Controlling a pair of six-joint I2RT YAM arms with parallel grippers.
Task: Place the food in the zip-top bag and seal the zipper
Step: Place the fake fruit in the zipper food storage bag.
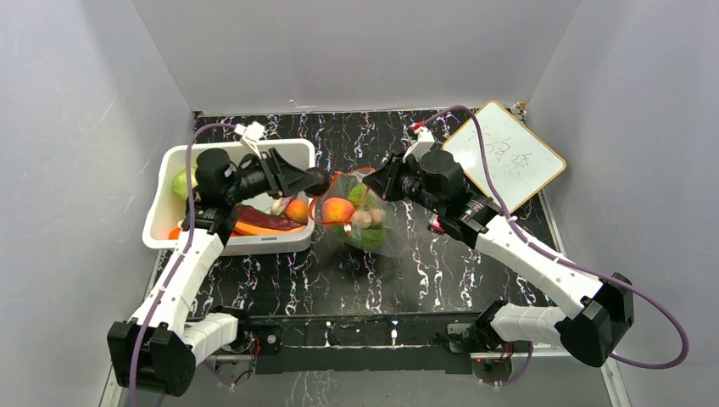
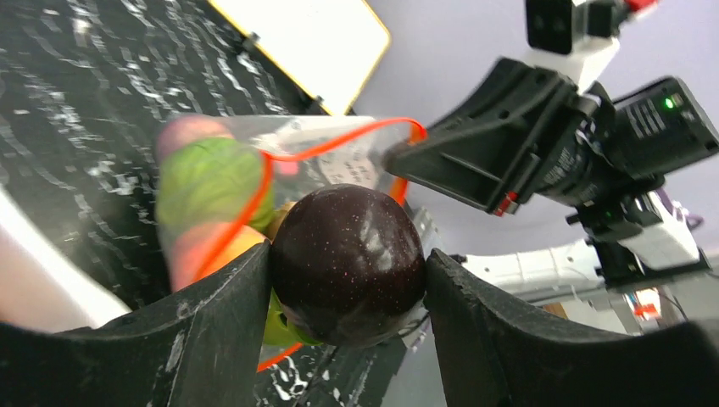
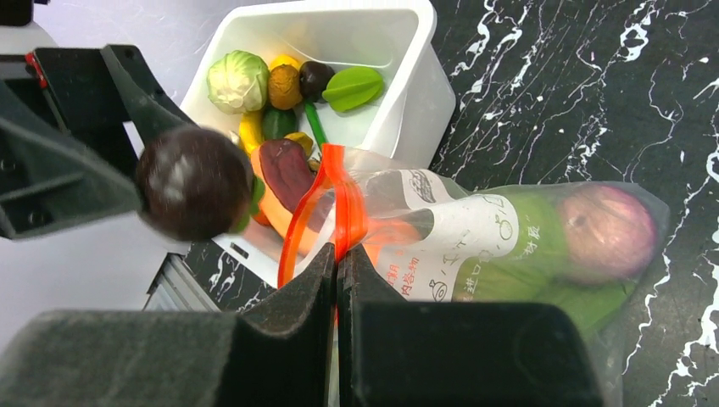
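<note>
My left gripper (image 2: pixel 348 273) is shut on a dark purple round toy fruit (image 2: pixel 348 259) with a green base, and holds it just in front of the open mouth of the zip-top bag (image 1: pixel 363 222). The right gripper (image 3: pixel 337 254) is shut on the red-orange zipper (image 3: pixel 341 193) and lifts that edge of the mouth. Inside the clear bag (image 3: pixel 517 246) lie an orange peach (image 1: pixel 337 209), green leafy pieces and pale mushrooms. In the top view the fruit (image 1: pixel 319 180) hangs between the bin and the bag, a little left of the right gripper (image 1: pixel 373 180).
The white bin (image 1: pixel 167 174) stands at the left and holds more food, among it a cabbage (image 3: pixel 237 80) and a long purple-red piece (image 3: pixel 284 170). A small whiteboard (image 1: pixel 504 157) leans at the back right. A pink block (image 1: pixel 436 225) shows under the right arm.
</note>
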